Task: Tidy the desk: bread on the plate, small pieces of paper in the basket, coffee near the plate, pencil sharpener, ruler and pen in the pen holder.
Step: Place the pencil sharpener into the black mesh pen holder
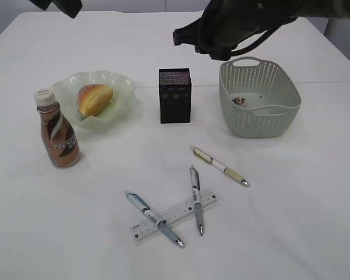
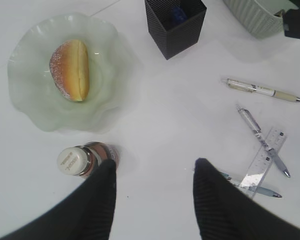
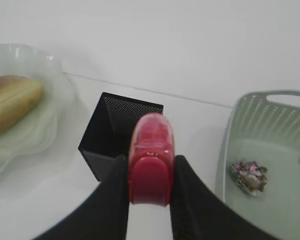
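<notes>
You're looking at a white table [image 1: 291,221]. Largest item on it is the grey-green perforated basket [image 1: 258,99] at right, with a crumpled bit of paper [image 1: 240,100] lying on its floor; right wrist view shows the same scrap [image 3: 248,177] inside it. Next, the wavy pale green plate [image 1: 119,87] at left, with the bread roll [image 1: 94,99] already sitting on it. The Nescafé coffee bottle [image 1: 58,131] stands upright just in front of the plate, at its left edge, close but apart from it.

Black mesh pen holder [image 1: 175,95] stands between plate and basket. Left wrist view shows something blue [image 2: 178,13] inside it; you can't tell what it is.

Your right gripper [image 3: 149,172] hangs above the pen holder, fingers clamped on a red pencil sharpener [image 3: 150,157], which sits over the holder's open top, not yet inside. In the exterior view that arm is the dark mass [image 1: 221,29] above the holder and basket.

Your left gripper [image 2: 155,175] hovers high over the table with fingers spread, nothing between them, the bottle cap just beside its left finger in view.

Loose on the table at front: a clear ruler [image 1: 175,214] with a blue pen [image 1: 154,219] and a grey pen [image 1: 196,198] lying across it, and a cream pen [image 1: 219,165] apart, to the right.
</notes>
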You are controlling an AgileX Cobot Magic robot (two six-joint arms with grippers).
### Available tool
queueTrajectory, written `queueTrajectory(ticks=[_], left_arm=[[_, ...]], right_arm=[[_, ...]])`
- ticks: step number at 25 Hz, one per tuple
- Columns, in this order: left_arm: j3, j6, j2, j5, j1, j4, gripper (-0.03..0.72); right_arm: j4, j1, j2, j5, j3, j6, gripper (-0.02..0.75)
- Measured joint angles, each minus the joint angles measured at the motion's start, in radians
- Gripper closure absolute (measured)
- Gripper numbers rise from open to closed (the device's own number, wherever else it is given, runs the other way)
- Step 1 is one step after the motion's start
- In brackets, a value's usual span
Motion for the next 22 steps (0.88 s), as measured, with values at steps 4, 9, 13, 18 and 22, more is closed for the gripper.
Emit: queueTrajectory(ticks=[4,9,13,18,22], left_arm=[[0.0,0.0,0.0,0.0,0.0,0.0,0.328],[0.0,0.0,0.0,0.0,0.0,0.004,0.328],[0.0,0.002,0.0,0.0,0.0,0.027,0.328],[0.0,0.004,0.0,0.0,0.0,0.034,0.328],[0.0,0.004,0.0,0.0,0.0,0.036,0.328]], right_arm=[[-0.038,0.0,0.04,-0.095,0.0,0.005,0.57],[-0.067,-0.01,0.093,-0.206,0.0,0.018,0.57],[-0.084,-0.033,0.123,-0.305,0.0,0.02,0.571],[-0.136,-0.05,0.158,-0.41,-0.001,0.022,0.571],[-0.165,-0.066,0.189,-0.466,-0.029,0.022,0.572]])
